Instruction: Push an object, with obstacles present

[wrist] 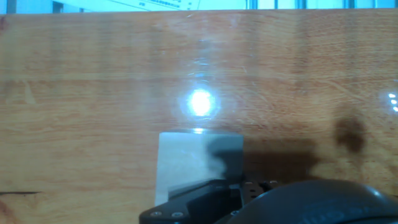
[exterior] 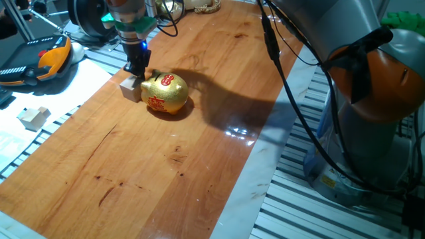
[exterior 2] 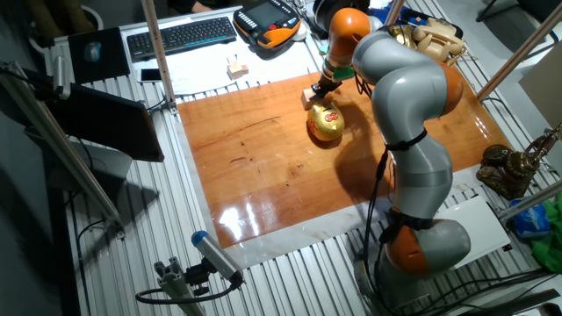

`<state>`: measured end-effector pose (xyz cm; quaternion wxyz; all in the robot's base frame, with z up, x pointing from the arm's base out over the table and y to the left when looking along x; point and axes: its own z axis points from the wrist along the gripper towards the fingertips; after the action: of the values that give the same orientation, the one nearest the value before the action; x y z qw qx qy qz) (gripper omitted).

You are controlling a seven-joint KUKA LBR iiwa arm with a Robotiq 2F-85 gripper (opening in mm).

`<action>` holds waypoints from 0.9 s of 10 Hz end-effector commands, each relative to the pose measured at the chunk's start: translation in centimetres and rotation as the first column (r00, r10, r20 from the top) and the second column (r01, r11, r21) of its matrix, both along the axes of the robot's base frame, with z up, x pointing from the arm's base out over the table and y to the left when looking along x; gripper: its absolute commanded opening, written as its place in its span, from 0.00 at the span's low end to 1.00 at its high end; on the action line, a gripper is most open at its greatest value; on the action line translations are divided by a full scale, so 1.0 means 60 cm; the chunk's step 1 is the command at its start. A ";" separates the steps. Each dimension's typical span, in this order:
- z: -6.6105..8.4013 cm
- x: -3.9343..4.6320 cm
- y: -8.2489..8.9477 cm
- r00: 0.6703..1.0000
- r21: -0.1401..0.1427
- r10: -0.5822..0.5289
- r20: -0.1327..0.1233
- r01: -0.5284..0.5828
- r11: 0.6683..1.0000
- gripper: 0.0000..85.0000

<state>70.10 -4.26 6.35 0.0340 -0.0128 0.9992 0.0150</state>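
The small pale beige wooden cube (exterior: pixel 130 88) sits on the wooden board (exterior: pixel 199 153) near its far left edge, right beside the golden piggy bank (exterior: pixel 166 93) with red markings. My gripper (exterior: pixel 137 73) stands just behind the cube's top, between cube and piggy bank, with its dark fingers together and holding nothing. In the other fixed view the cube (exterior 2: pixel 308 95) lies next to the piggy bank (exterior 2: pixel 326 123), under the gripper (exterior 2: pixel 320 88). In the hand view the cube (wrist: pixel 186 163) fills the lower middle and is partly hidden by the dark fingers (wrist: pixel 199 198).
A similar pale block (exterior: pixel 33 117) lies off the board on the white sheet at left. An orange-and-black pendant (exterior: pixel 40 61) lies at the far left. The arm's cables (exterior: pixel 292 99) hang over the board's right side. A keyboard (exterior 2: pixel 180 35) lies beyond the board.
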 end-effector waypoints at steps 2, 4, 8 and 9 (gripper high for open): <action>-0.001 -0.002 0.002 1.000 -0.002 -0.002 0.002 0.002 1.000 0.00; -0.001 -0.002 0.002 1.000 -0.021 -0.002 0.003 0.002 1.000 0.00; -0.001 -0.002 0.002 0.995 0.046 0.094 -0.020 -0.093 0.995 0.00; -0.001 -0.002 0.002 0.993 0.030 0.115 -0.031 -0.114 0.993 0.00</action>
<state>69.99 -4.17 6.30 0.0133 -0.0698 0.9971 0.0260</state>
